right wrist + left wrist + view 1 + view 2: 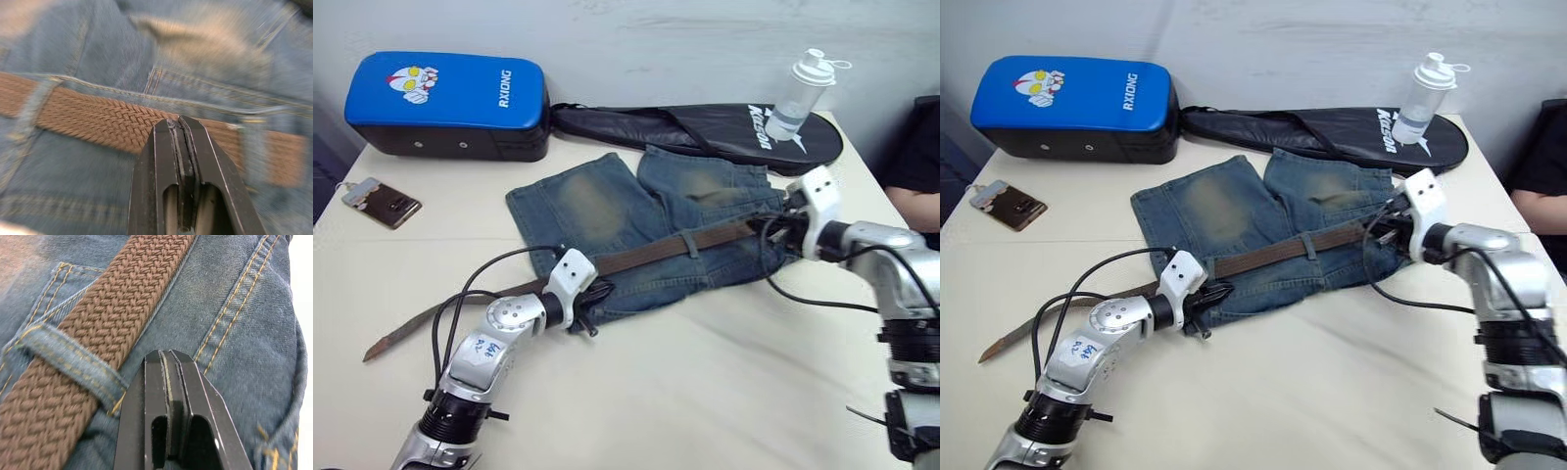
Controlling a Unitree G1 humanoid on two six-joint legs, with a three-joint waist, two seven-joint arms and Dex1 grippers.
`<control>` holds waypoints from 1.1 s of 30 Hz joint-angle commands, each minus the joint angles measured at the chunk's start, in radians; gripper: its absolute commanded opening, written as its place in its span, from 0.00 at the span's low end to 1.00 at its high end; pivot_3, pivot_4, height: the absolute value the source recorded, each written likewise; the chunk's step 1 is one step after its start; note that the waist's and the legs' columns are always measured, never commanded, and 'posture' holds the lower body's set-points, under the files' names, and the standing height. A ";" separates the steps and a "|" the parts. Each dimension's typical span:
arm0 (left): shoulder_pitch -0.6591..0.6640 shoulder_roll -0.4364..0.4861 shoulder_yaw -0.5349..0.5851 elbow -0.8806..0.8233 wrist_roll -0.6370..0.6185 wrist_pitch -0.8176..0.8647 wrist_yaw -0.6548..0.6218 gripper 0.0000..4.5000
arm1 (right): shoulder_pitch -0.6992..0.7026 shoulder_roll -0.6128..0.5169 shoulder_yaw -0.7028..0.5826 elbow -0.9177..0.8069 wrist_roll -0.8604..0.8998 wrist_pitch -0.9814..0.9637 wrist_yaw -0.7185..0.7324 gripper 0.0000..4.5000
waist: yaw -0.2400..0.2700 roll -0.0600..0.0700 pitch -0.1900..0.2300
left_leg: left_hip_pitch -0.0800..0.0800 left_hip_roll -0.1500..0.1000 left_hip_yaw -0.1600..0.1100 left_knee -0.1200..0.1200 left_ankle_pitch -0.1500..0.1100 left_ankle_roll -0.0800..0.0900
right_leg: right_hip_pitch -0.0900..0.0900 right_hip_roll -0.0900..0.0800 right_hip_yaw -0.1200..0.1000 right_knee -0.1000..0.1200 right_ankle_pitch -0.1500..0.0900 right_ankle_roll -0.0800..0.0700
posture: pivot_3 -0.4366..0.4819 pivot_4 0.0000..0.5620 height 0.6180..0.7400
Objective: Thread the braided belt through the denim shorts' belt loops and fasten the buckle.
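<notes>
While lying threaded across denim shorts (pixel 636 220), braided belt (pixel 105 328) just beside left gripper (pixel 166 363), right gripper (pixel 180 128); both pinched closed, empty.

Left arm (pixel 484 357): silver-grey metal forearm, round joint with small screw holes just behind the hand, white sticker with blue handwritten marks further back. White angular wrist housing (pixel 570 279) — black fingers beyond it. Black cables loop from the wrist housing back along the forearm.

Right arm (pixel 891 264): same build, white wrist housing (pixel 818 201), black ribbed collar further back, black cable looping below it.

Left hand (pixel 168 377) fingers: glossy black, flat-faced, tapered tips — right hand (pixel 182 142) same.
</notes>
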 commanded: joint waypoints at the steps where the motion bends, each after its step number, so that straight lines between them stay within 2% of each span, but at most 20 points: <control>1: 0.022 0.011 0.029 -0.027 0.003 0.010 -0.001 0.01 | -0.085 0.060 0.121 0.240 -0.163 -0.111 -0.090 0.00 | 0.003 0.000 0.000 | -0.002 0.000 0.000 0.001 0.000 0.000 | -0.001 0.000 0.000 0.000 0.000 0.000 | 0.48 0.27 1.00; 4: 0.033 0.018 0.064 -0.045 -0.017 0.014 -0.009 0.01 | -0.127 0.073 0.139 0.303 -0.199 -0.144 -0.102 0.00 | 0.001 0.000 0.000 | -0.002 -0.001 0.002 0.004 -0.001 0.002 | -0.001 -0.001 0.000 0.000 0.001 0.001 | 0.48 0.27 1.00; 10: 0.055 0.049 0.170 -0.106 -0.094 0.039 -0.047 0.01 | -0.173 0.034 0.021 0.225 -0.081 -0.130 0.001 0.00 | 0.001 0.000 0.000 | -0.002 0.000 0.000 0.004 0.000 0.002 | 0.000 -0.001 0.000 0.001 0.001 0.001 | 0.48 0.27 1.00; 13: 0.065 0.065 0.295 -0.173 -0.240 0.118 -0.095 0.20 | -0.177 -0.037 -0.023 0.149 -0.015 -0.078 0.109 0.00 | 0.002 0.001 0.001 | -0.004 0.000 0.000 0.004 0.000 0.002 | -0.001 -0.001 0.000 0.001 0.001 0.002 | 0.48 0.27 1.00; 15: 0.068 0.088 0.360 -0.202 -0.311 0.157 -0.122 0.39 | -0.174 -0.075 -0.029 0.100 0.016 -0.052 0.167 0.15 | 0.002 0.001 0.001 | -0.004 0.000 0.000 0.004 -0.001 0.002 | -0.001 -0.001 0.000 0.000 0.001 0.001 | 0.48 0.27 1.00; 16: 0.066 0.103 0.385 -0.218 -0.349 0.169 -0.142 0.46 | -0.162 -0.101 -0.024 0.056 0.042 -0.026 0.212 0.18 | 0.002 0.001 0.001 | -0.004 0.000 0.000 0.004 -0.001 0.002 | -0.001 -0.001 0.000 0.000 0.001 0.002 | 0.48 0.27 1.00; 17: 0.063 0.113 0.402 -0.230 -0.377 0.180 -0.155 0.57 | -0.153 -0.119 -0.020 0.024 0.060 -0.005 0.244 0.31 | 0.002 0.001 0.001 | -0.003 0.000 0.000 0.004 -0.001 0.002 | -0.001 -0.001 0.000 0.000 0.001 0.001 | 0.48 0.27 1.00; 20: 0.068 0.184 0.340 -0.301 -0.429 0.202 -0.259 0.82 | -0.111 -0.179 -0.002 -0.118 0.156 0.105 0.353 0.58 | 0.002 0.001 0.001 | -0.003 0.000 0.000 0.004 -0.001 0.002 | -0.001 -0.001 0.000 0.000 0.001 0.001 | 0.48 0.27 1.00; 21: 0.068 0.196 0.323 -0.313 -0.441 0.212 -0.274 0.88 | -0.101 -0.192 0.002 -0.148 0.175 0.130 0.372 0.64 | 0.002 0.001 0.001 | -0.003 0.000 0.000 0.004 -0.001 0.002 | -0.001 -0.001 0.000 0.000 0.001 0.001 | 0.48 0.27 1.00; 22: 0.067 0.222 0.276 -0.317 -0.414 0.200 -0.293 0.97 | -0.086 -0.210 0.010 -0.186 0.191 0.152 0.392 0.75 | 0.002 0.001 0.001 | -0.003 0.000 0.000 0.003 -0.001 0.002 | -0.001 -0.001 0.000 -0.001 0.001 0.001 | 0.48 0.27 1.00; 23: 0.063 0.247 0.218 -0.318 -0.380 0.191 -0.310 1.00 | -0.068 -0.231 0.017 -0.225 0.202 0.165 0.410 0.86 | 0.002 0.001 0.001 | -0.003 0.000 0.000 0.003 -0.001 0.002 | -0.001 -0.001 0.000 -0.001 0.001 0.001 | 0.48 0.27 1.00; 25: 0.033 0.274 0.112 -0.294 -0.286 0.166 -0.304 1.00 | -0.044 -0.253 0.025 -0.274 0.200 0.158 0.421 0.99 | 0.003 0.001 0.001 | -0.003 0.000 0.000 0.003 -0.002 0.002 | -0.001 -0.001 0.001 -0.001 0.001 0.001 | 0.48 0.27 1.00; 29: -0.060 0.300 -0.113 -0.178 -0.038 0.087 -0.236 1.00 | -0.014 -0.275 0.008 -0.341 0.211 0.171 0.404 0.99 | 0.008 0.001 0.001 | -0.003 -0.001 -0.001 0.003 -0.003 0.002 | -0.001 -0.002 0.000 -0.001 0.001 0.001 | 0.48 0.27 1.00; 31: -0.090 0.322 -0.204 -0.112 0.076 0.012 -0.244 1.00 | -0.005 -0.281 -0.001 -0.359 0.218 0.180 0.397 0.99 | 0.008 0.001 0.001 | -0.003 -0.001 -0.001 0.003 -0.003 0.002 | -0.001 -0.002 0.000 -0.001 0.001 0.001 | 0.48 0.27 1.00; 33: -0.123 0.295 -0.204 -0.017 0.121 -0.063 -0.228 0.88 | 0.002 -0.284 -0.010 -0.370 0.214 0.176 0.378 1.00 | 0.006 0.001 0.001 | -0.003 -0.001 0.000 0.003 -0.004 0.002 | -0.001 -0.002 0.000 -0.002 0.001 0.001 | 0.48 0.27 1.00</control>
